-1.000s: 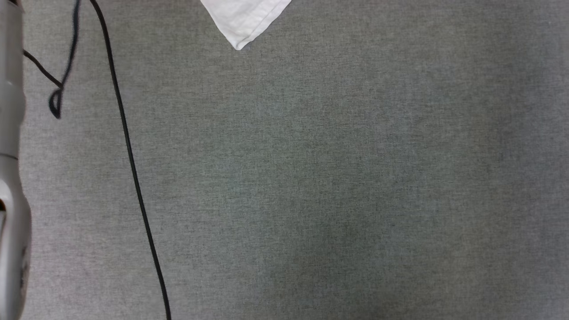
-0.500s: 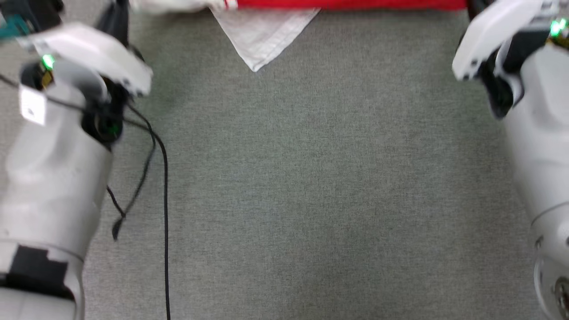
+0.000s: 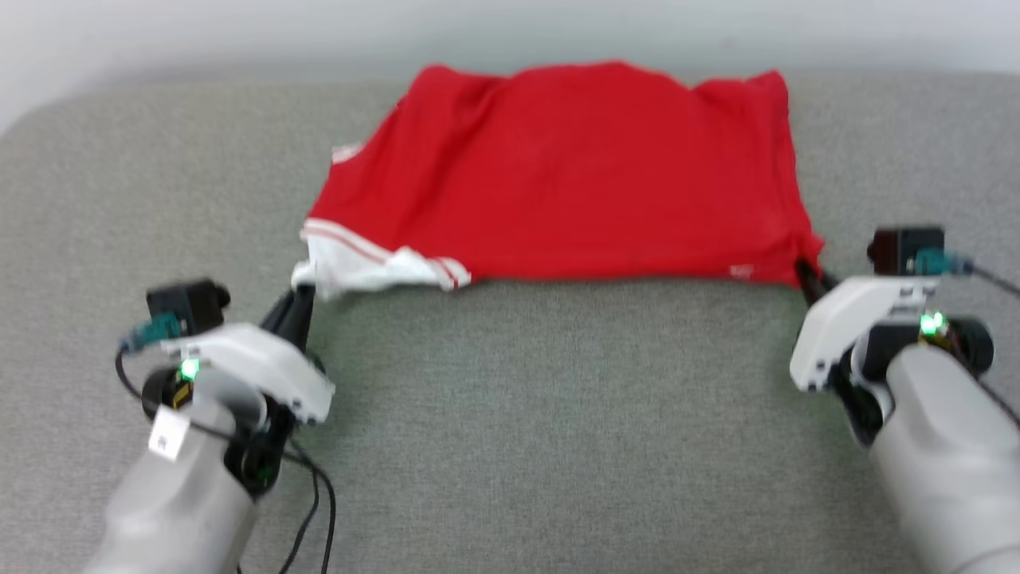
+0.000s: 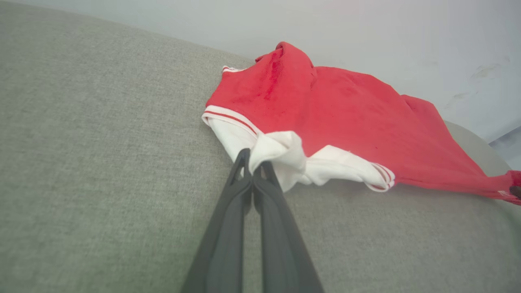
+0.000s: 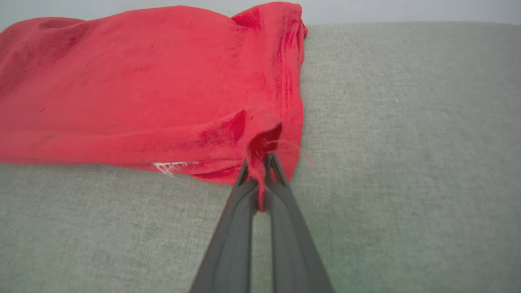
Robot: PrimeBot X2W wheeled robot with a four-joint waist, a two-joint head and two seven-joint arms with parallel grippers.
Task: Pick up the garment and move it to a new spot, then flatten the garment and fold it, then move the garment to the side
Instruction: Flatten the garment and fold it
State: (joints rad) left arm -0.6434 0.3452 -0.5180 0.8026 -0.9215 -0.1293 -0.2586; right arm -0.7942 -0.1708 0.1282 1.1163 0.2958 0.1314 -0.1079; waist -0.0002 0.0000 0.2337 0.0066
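The garment [image 3: 558, 175] lies spread across the far half of the grey fabric surface, plain red side up, with a bunched white sleeve [image 3: 358, 267] and its striped trim at the near left corner. My left gripper [image 3: 301, 291] is shut on that white sleeve; in the left wrist view the fingers [image 4: 254, 162] pinch the white cloth [image 4: 281, 152]. My right gripper [image 3: 806, 271] is shut on the near right red corner, and the right wrist view shows red cloth [image 5: 142, 81] pulled between the fingertips [image 5: 260, 162]. The chest lettering is hidden.
The grey fabric surface [image 3: 558, 414] stretches wide in front of the garment and to both sides. A pale wall [image 3: 510, 32] rises just behind its far edge. Black cables [image 3: 315, 510] hang by my left forearm.
The head camera has tilted up, so the whole picture shifted: the full garment and both grippers now show. The white cloth that hung as a flat point is now out of sight.
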